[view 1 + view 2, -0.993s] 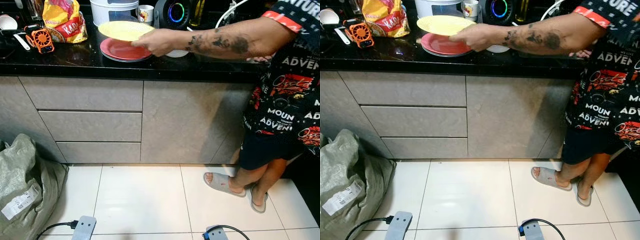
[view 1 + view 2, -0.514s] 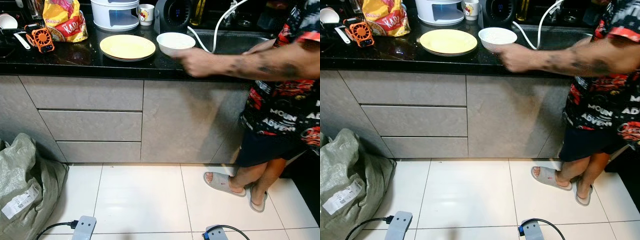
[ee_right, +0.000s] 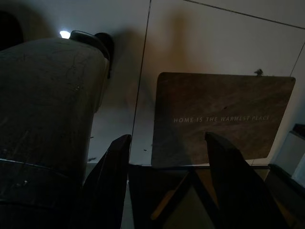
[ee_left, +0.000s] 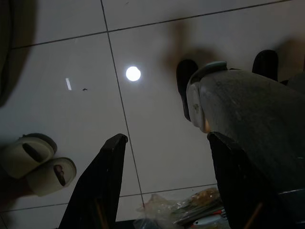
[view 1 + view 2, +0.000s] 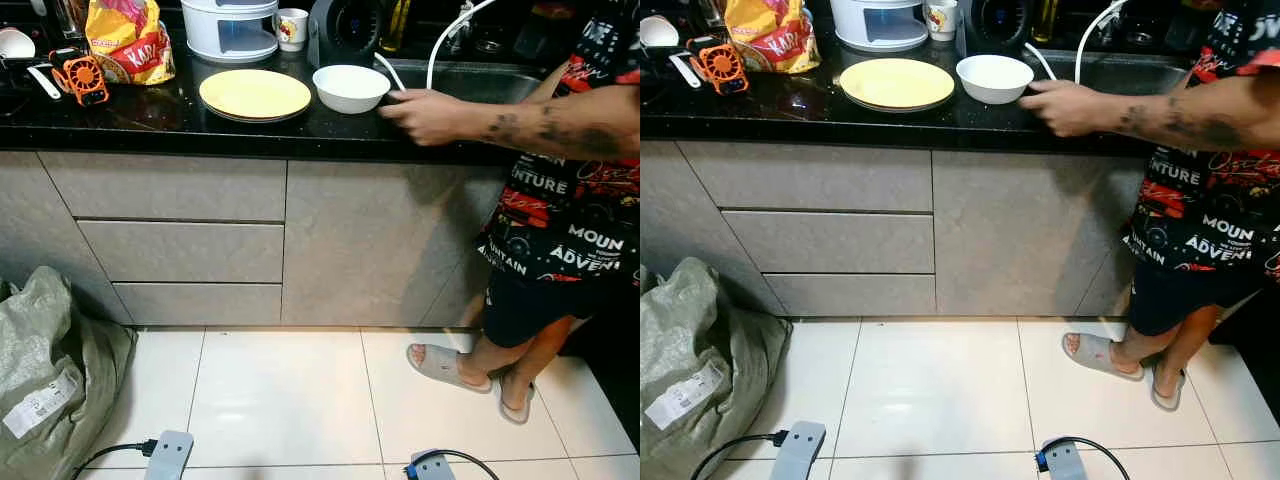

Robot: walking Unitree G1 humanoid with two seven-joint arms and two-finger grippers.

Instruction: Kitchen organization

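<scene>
yellow plate (image 5: 255, 94) on black counter (image 5: 150, 120), white bowl (image 5: 351, 87) beside it, person's hand (image 5: 428, 115) just right of bowl, left gripper (image 4: 164, 183) & right gripper (image 3: 167, 179) both hanging w/ fingers apart, grasping nothing

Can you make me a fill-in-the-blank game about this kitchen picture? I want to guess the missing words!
1. The plate on the black counter is colored ____.
2. The person's hand is right next to the white ____.
3. On the floor, the person's feet wear grey ____.
4. The little fan on the counter is colored ____.

Missing words: yellow; bowl; slippers; orange
</scene>
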